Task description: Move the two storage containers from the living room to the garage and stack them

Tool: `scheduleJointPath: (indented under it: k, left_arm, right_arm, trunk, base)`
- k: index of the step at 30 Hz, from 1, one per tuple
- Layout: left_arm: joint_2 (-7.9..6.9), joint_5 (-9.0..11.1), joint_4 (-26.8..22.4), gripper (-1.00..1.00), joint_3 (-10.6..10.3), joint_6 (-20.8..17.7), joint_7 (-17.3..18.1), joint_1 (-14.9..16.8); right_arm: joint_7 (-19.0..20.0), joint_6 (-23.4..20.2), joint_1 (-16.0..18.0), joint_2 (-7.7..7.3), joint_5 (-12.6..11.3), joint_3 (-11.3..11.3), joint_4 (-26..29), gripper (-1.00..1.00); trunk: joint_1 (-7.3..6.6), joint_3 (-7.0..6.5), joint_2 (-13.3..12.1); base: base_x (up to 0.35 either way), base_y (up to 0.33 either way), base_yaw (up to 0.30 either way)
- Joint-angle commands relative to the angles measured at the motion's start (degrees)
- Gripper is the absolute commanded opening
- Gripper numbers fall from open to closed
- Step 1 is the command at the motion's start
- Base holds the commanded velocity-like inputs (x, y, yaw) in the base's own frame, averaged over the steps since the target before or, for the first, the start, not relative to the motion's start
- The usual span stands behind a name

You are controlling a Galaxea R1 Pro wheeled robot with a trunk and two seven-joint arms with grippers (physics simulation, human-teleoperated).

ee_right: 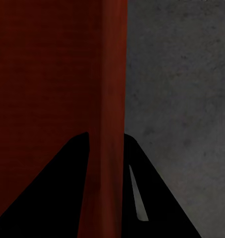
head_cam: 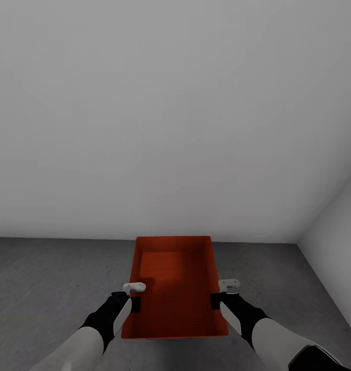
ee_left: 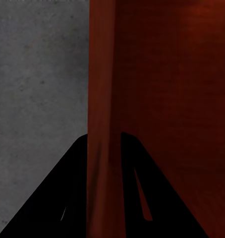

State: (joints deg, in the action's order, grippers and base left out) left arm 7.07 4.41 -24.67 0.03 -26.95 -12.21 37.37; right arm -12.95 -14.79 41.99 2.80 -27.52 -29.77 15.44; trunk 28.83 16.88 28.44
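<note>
Bin (head_cam: 175,288), orange-red and open-topped, carried over the grey concrete floor (head_cam: 51,278) at 12 o'clock from the robot, near a white wall (head_cam: 170,113). Left gripper (head_cam: 135,294) pinches the bin's 9 o'clock wall; right gripper (head_cam: 218,292) pinches its 3 o'clock wall. In each wrist view the thin red wall (ee_left: 102,124) (ee_right: 110,99) passes between two dark fingers (ee_left: 73,198) (ee_right: 68,193), one inside the bin and one outside. Whether the bin hangs clear of the floor or rests on it cannot be told.

Likely risks: the walls are thin and flared, so a pinch this near the rim may slip; if the arms descend or let go unevenly, the bin could tilt or land skewed.

Surroundings: a second white wall (head_cam: 335,247) closes the corner at 2 o'clock. Nothing lies on the floor around the bin.
</note>
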Motion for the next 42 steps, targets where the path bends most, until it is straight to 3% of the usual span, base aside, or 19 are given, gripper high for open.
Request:
scheduleJointPath:
  k: [1,11,29,38,42]
  left_arm:
    - [-2.59,-0.3,-0.2,-1.00,0.1,-0.4,-0.5,0.1]
    - [-2.52,-0.3,-0.2,-1.00,0.2,-0.5,-0.7,0.1]
    - [-2.65,-0.3,-0.1,-1.00,0.2,-0.9,-0.4,0.1]
    - [-2.60,-0.3,-0.1,-1.00,0.2,-0.9,-0.4,0.1]
    - [-2.59,-0.3,-0.1,-1.00,0.2,-0.9,-0.4,0.1]
  right_arm:
    - [-0.5,-0.3,0.0,-0.16,-0.5,-1.7,-0.9,-1.00]
    - [-0.5,-0.3,0.0,-0.16,-0.5,-1.7,-0.9,-1.00]
    - [-0.5,-0.3,0.0,-0.16,-0.5,-1.7,-0.9,-1.00]
    - [-0.5,-0.3,0.0,-0.14,-0.5,-1.7,-0.9,-1.00]
    - [-0.5,-0.3,0.0,-0.12,-0.5,-1.7,-0.9,-1.00]
  trunk:
    - [0.02,0.09,0.1]
    - [0.02,0.09,0.1]
    - [3.98,3.32,7.3]
    - [3.98,3.32,7.3]
    - [4.86,4.04,8.9]
  base:
    - [0.000,0.000,0.000]
    - [0.000,0.000,0.000]
    - [0.000,0.000,0.000]
    - [0.000,0.000,0.000]
    - [0.000,0.000,0.000]
